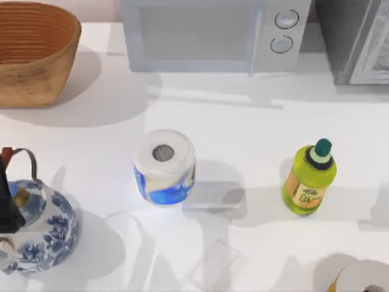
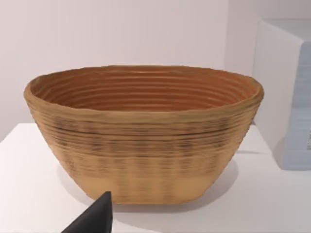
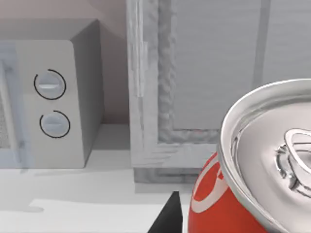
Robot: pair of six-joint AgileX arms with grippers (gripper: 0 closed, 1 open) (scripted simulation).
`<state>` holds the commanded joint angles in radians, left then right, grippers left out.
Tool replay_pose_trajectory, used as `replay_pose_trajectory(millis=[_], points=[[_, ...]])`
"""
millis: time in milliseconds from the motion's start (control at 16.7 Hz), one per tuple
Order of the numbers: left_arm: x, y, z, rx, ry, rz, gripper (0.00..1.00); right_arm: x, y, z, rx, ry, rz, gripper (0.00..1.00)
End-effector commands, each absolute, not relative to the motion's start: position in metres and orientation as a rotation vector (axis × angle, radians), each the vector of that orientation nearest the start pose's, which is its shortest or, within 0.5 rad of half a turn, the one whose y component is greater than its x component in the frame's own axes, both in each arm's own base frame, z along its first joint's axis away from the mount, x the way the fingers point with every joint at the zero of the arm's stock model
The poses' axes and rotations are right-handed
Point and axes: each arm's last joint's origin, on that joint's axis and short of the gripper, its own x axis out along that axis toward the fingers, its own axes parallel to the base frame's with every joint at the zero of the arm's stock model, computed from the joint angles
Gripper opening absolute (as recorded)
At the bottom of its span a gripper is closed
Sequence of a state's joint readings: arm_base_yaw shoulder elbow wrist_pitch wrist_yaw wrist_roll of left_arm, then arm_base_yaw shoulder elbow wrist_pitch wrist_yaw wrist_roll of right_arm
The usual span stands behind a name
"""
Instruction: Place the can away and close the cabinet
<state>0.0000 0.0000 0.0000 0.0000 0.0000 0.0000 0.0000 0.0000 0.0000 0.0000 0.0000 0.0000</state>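
The red can (image 3: 228, 204) with a silver top looms close in the right wrist view. A dark fingertip (image 3: 167, 218) of my right gripper presses against its side, and the other finger is hidden behind the can. Beyond the can stands the grey cabinet (image 3: 214, 82), its panelled door facing me; it also sits at the table's far right corner (image 1: 355, 39). I cannot tell whether the door is ajar. One dark fingertip (image 2: 95, 219) of my left gripper points at the woven basket (image 2: 146, 131).
A white microwave (image 1: 213, 33) stands at the back, left of the cabinet. The basket (image 1: 33, 52) is at the back left. A wrapped paper roll (image 1: 164, 165), a green bottle (image 1: 310, 179), a blue-and-white teapot (image 1: 36, 228) and another roll (image 1: 364, 277) stand on the table.
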Motion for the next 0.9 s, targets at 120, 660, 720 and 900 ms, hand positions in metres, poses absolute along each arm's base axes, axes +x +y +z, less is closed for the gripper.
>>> replay_pose_trajectory(millis=[120,660,720,900], points=[[0.106,-0.001,0.160,0.000,0.000,0.000,1.00,0.106,-0.001,0.160,0.000,0.000,0.000,0.00],[0.106,-0.001,0.160,0.000,0.000,0.000,1.00,0.112,0.003,0.232,-0.009,0.045,0.011,0.00],[0.106,-0.001,0.160,0.000,0.000,0.000,1.00,0.116,0.004,0.252,-0.009,0.046,0.015,0.00],[0.106,-0.001,0.160,0.000,0.000,0.000,1.00,0.131,0.010,0.320,-0.004,0.034,0.026,0.00]])
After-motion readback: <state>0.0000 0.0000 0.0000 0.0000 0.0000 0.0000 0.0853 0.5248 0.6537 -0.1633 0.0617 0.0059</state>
